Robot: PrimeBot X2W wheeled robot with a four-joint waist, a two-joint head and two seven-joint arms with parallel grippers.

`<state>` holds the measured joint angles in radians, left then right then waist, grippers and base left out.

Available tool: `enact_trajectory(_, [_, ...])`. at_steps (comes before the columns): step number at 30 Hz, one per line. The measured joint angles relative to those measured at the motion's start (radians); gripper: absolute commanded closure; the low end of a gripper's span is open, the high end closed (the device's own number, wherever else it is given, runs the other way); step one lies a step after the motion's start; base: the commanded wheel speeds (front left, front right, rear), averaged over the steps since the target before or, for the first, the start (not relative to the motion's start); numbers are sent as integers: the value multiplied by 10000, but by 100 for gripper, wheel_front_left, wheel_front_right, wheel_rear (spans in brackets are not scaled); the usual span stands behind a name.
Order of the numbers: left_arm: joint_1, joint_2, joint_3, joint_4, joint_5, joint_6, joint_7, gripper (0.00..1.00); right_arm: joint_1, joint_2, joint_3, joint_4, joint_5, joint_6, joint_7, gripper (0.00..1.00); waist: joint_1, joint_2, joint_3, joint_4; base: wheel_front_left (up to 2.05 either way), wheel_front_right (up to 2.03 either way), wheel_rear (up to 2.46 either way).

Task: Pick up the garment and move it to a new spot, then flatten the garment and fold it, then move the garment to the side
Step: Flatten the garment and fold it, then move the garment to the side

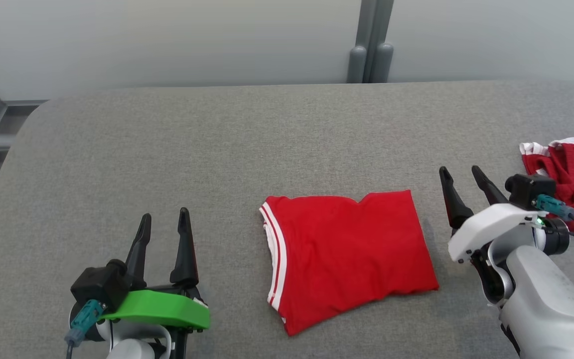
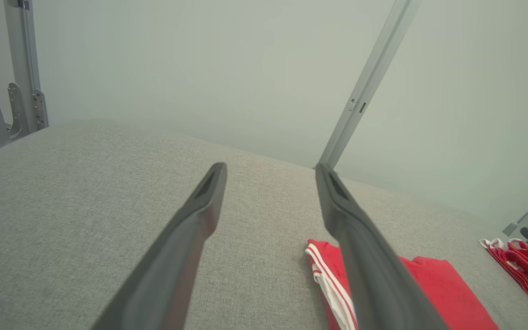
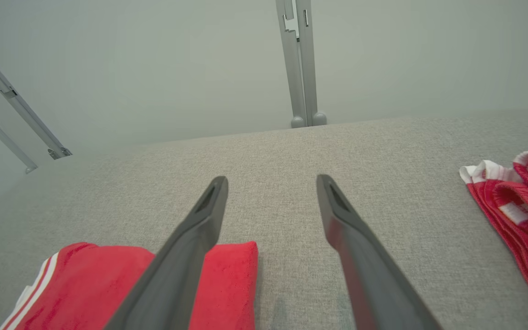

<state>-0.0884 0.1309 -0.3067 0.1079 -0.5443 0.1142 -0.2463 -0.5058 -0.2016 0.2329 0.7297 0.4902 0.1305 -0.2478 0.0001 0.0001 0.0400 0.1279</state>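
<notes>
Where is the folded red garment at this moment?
In the head view the folded red garment lies flat on the grey surface, front and centre, between the left gripper and the right gripper, touched by neither.

1. Bright, even, diffuse light in all three views. No lamp in frame and no hard highlights.
2. Shadows are soft and short: a thin dark edge under the folded red garment (image 1: 347, 254), along its right and lower sides on the grey table (image 1: 167, 149).
3. Head view is sharp and the table's weave is readable.
4. Wrist views show wide-angle distortion: wall posts (image 2: 365, 91) slant, gripper fingers (image 2: 190, 256) go soft near the bottom edge, and the back wall is hazy with low contrast.
5. No glare. The red is saturated, with little fold detail.
</notes>
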Motion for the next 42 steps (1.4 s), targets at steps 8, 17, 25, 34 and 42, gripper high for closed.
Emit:
enact_trajectory(8, [-1, 88, -12, -59, 8, 48, 27, 0, 1045, -274, -347, -755, -274, 2, 1394, 0, 0, 0, -46, -307, 0, 0, 0])
enact_trajectory(17, [-44, 138, 50, -77, 15, 92, 13, 0, 1413, -525, -238, -1275, 1189, 2, 3971, 0, 0, 0, 181, 181, 0, 0, 0])
enact_trajectory(25, [-155, 128, 73, -44, 15, 88, -19, 0, 1406, -840, 203, -1325, 2243, 0, 5145, 0, 0, 0, 437, 691, 0, 0, 0])
enact_trajectory(34, [-245, 98, 104, 21, 15, 71, -94, 0, 979, -846, 539, -941, 3122, 2, 5430, 63, 0, 0, 694, 983, 0, 0, 0])
enact_trajectory(42, [-247, 75, 67, 29, 102, 8, -104, 0, 483, -1064, 901, -723, 3062, 4, 4730, 100, 0, 0, 728, 717, 0, 0, 0])
